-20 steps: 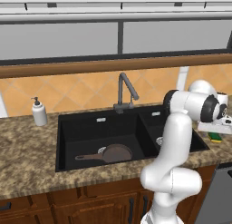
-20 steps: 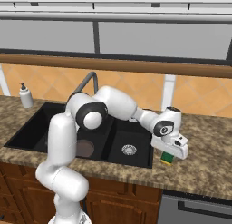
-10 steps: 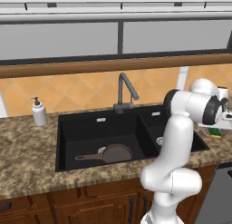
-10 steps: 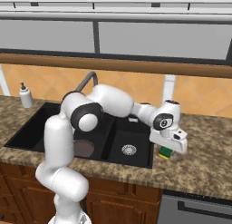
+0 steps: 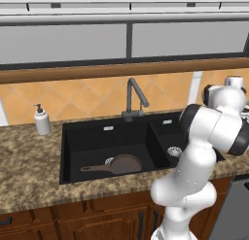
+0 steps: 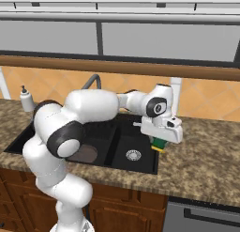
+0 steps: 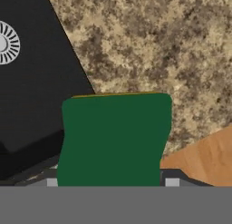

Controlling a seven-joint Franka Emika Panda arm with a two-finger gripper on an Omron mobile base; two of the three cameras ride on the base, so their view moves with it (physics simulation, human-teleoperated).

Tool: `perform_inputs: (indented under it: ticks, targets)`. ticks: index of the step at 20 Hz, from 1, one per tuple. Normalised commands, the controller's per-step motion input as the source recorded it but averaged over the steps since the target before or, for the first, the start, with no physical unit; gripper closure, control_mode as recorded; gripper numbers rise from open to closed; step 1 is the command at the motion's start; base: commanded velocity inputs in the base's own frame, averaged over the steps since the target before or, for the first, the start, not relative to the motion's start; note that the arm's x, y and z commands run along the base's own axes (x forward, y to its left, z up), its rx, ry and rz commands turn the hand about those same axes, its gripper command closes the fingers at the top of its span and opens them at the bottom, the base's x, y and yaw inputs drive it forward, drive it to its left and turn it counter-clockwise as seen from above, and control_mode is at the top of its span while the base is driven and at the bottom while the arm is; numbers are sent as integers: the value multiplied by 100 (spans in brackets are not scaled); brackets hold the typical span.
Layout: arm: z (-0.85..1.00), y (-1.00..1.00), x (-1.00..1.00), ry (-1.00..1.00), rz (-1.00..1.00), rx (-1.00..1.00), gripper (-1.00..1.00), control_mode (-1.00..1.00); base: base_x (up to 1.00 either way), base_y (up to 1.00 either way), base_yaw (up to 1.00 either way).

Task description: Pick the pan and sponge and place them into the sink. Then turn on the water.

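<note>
From the right base view the gripper (image 6: 161,141) is mostly hidden behind the white hand, and the sponge (image 6: 159,143) peeks out below it, lifted over the right edge of the sink (image 6: 140,164). The hand view cuts off the fingers, yet the sponge's green top (image 7: 113,139) sits squarely between them, so the jaws appear to be pinching it. The pan (image 5: 121,164) lies in the large basin, handle pointing left, with the soap dispenser (image 5: 42,120) on the granite counter (image 5: 29,171)

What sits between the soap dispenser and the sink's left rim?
Only bare speckled counter separates the soap dispenser from the sink rim, per the left base view.
</note>
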Motion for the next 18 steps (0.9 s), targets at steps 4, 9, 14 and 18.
perform_inputs:
  ticks: [4, 9, 14, 18]
  targets:
    - [78, 72, -34, 2, 10, 0, 100, -100, 0, 0, 0]
    - [56, 77, -29, 0, 17, 0, 100, -100, 0, 0, 0]
    - [30, 81, -22, 0, 30, 0, 100, -100, 0, 0, 0]
    - [36, 79, -30, 0, 29, 2, 100, -100, 0, 0, 0]
